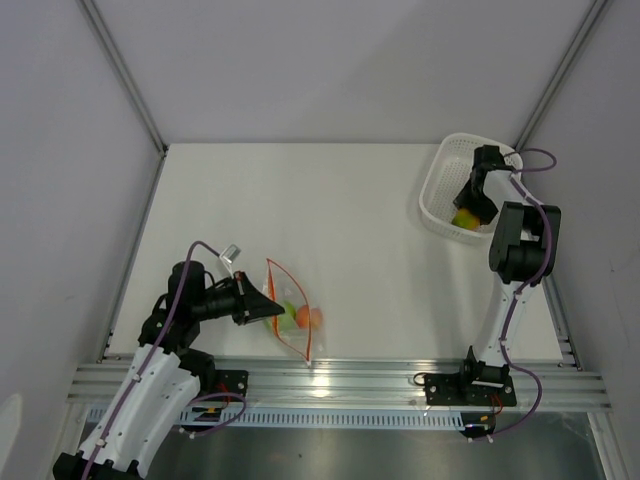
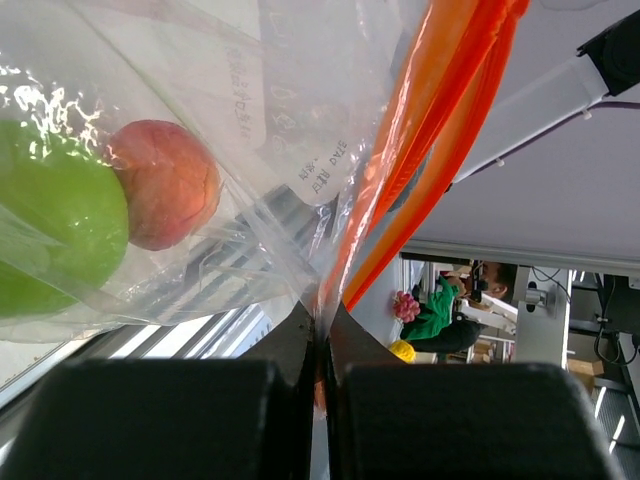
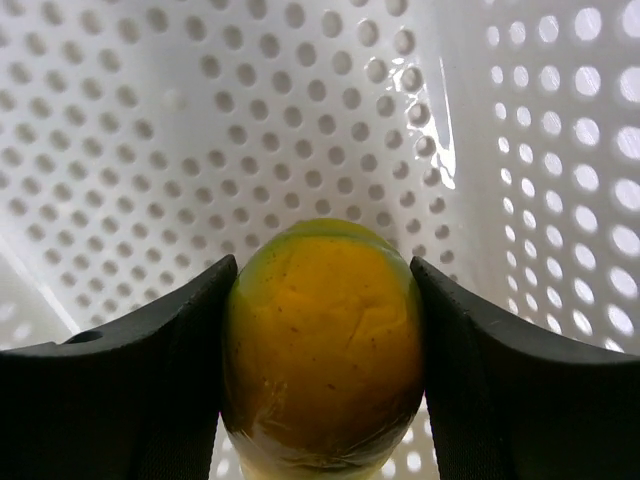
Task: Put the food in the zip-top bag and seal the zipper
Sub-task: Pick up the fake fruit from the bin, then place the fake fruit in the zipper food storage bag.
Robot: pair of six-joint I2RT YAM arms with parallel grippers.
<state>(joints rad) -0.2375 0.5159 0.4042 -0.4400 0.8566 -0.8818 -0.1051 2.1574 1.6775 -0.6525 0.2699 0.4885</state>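
My left gripper (image 1: 262, 310) is shut on the mouth edge of the clear zip-top bag (image 1: 292, 335), which lies near the front left of the table. In the left wrist view the jaws (image 2: 322, 340) pinch the plastic by the red-orange zipper (image 2: 440, 130), whose two strips stand apart. Inside the bag (image 2: 270, 100) lie a lime-green ball (image 2: 50, 230) and a smaller red-orange fruit (image 2: 165, 180). My right gripper (image 1: 468, 210) reaches down into the white basket (image 1: 437, 180). Its fingers press both sides of the yellow-orange fruit (image 3: 320, 350).
The white perforated basket (image 3: 200, 120) stands at the back right of the table, close to the right wall. A metal rail (image 1: 340, 380) runs along the front edge, with both arm bases bolted to it.
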